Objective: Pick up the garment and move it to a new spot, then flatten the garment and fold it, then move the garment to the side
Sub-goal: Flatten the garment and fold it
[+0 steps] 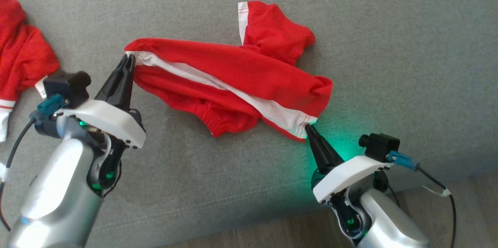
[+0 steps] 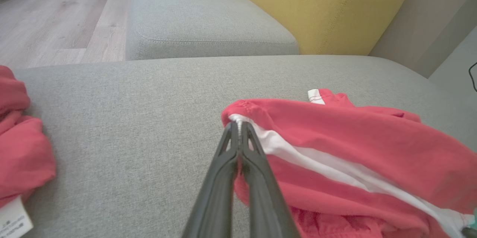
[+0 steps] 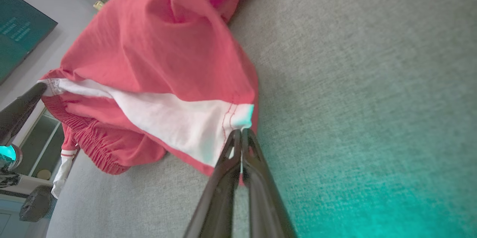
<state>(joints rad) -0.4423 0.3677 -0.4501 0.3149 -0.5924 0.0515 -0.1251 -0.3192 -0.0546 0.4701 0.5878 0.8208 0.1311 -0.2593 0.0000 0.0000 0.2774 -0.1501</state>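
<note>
Head view shows the left claw (image 1: 128,58) pinched shut on one end of the garment (image 1: 241,73). The garment is a pair of red shorts with white stripes (image 1: 202,79). The right claw (image 1: 309,126) is pinched shut too, right on the white corner at the other end. So the garment is stretched between the two claws, with one end at each tip. Its middle lies on the grey sofa (image 1: 389,46). One leg of it pokes out beyond the claws, on the side away from the robot.

I think the job is near its start. Both claws have hold of the garment, so the picking up looks ready to go. I cannot tell if this is the new spot or the old one. The garment is bunched and wrinkly, not flat, and it is not folded. So I think what is left is to pull it flat, fold it and then move it to the side.

Now the count:
- Two claws, both shut on the garment.
- One garment between them, with two white stripes that I can see.
- One other red cloth (image 1: 23,57), out past the left claw on the side away from the right claw. No claw tip touches it.
- One grey sofa under it all.
- One yellow cushion (image 2: 316,6), far ahead of the left claw in the left wrist view.
</note>
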